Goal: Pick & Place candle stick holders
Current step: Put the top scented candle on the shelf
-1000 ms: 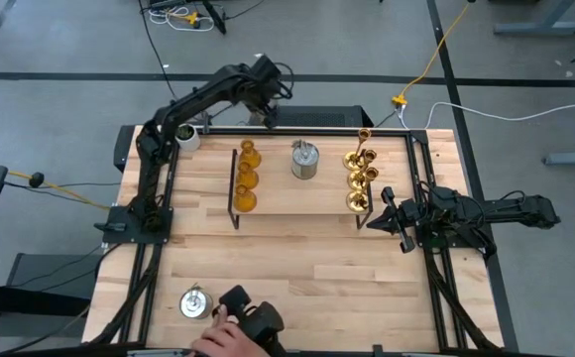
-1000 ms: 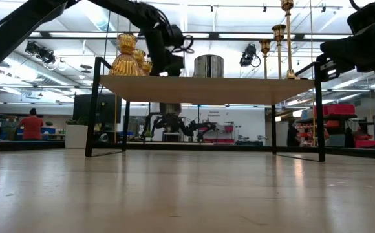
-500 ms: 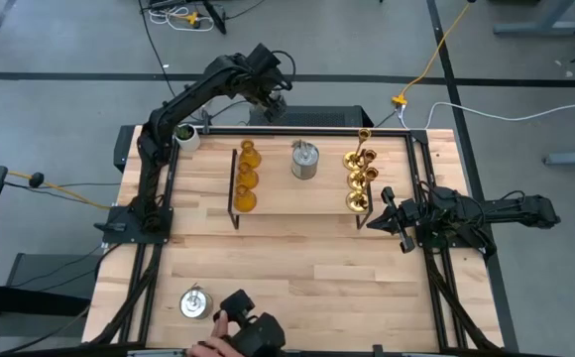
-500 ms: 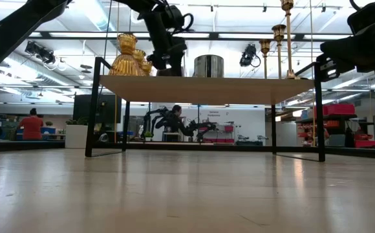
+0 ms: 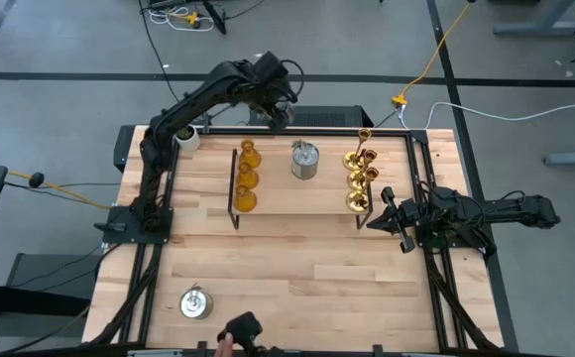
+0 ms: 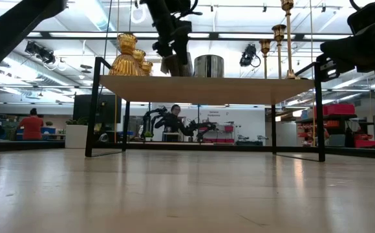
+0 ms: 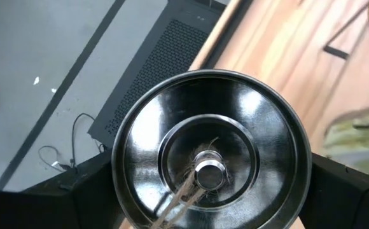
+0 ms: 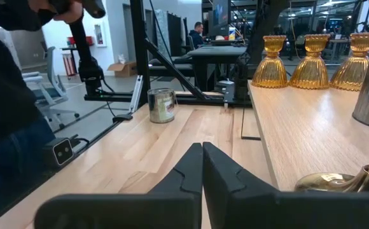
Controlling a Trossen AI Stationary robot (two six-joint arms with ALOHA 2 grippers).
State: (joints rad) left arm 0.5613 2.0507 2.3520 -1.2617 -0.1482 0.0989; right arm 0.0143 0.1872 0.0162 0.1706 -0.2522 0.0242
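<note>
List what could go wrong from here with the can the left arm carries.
The left gripper holds the silver holder beyond the far edge of the table; a slip would likely drop it to the floor. Lowering it onto the rack might knock the amber holders.

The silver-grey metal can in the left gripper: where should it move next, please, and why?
Probably carry the silver-grey can-shaped holder, clamped in the left gripper, over the wooden rack: it hangs past the table's edge, and bare shelf adjoins the other silver can.

No legible text, labels, brands, numbers or signs in any view; room signage too blurred to read.
</note>
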